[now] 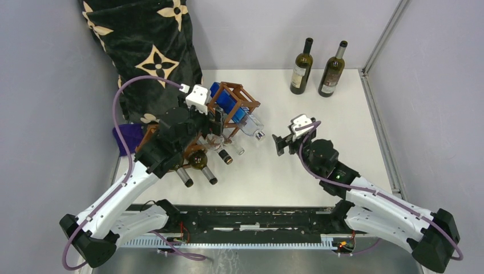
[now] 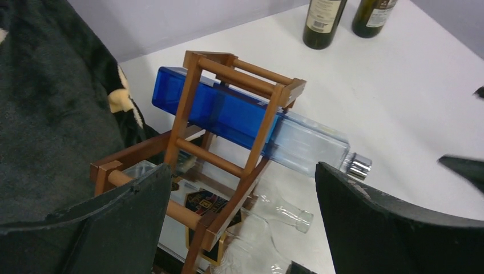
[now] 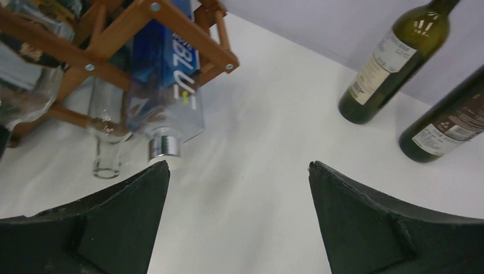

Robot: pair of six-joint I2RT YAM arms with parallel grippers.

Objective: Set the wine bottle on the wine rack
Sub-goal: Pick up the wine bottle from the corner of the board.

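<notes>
At the far edge of the counter (image 1: 297, 177): the dark-capped wine bottle (image 1: 301, 67) and the grey-capped wine bottle (image 1: 333, 69) stand upright side by side, near each other, off the rack and well apart from both arms.
Wine rack (image 2: 240, 77): a reddish-brown frame of thin wooden bars at the left back of the counter, well apart from the two standing bottles.
Top cell of the rack: a blue bottle (image 2: 222, 111) lies through it on a slant, its clear shoulder and silver cap sticking out toward the middle of the counter.
Lower cells: clear glass bottles (image 2: 285, 214) lie under the blue one with their necks out over the counter. In the top view, dark bottles (image 1: 197, 162) point their necks toward the near edge, partly hidden by the left arm.
Left end effector (image 2: 242, 166): fingers spread wide and holding nothing. It hangs over the rack, and the wrist view shows the rack's bars between its two fingers.
Right end effector (image 3: 239, 164): fingers spread wide and empty, over bare counter between the rack and the standing wine bottles. The blue bottle's cap is near its left finger in the wrist view.
Behind the rack: a black blanket (image 1: 142, 45) with tan flower shapes is draped in the left back corner.
Beside the left arm: a purple cloth (image 1: 128, 137) lies at the counter's left edge.
</notes>
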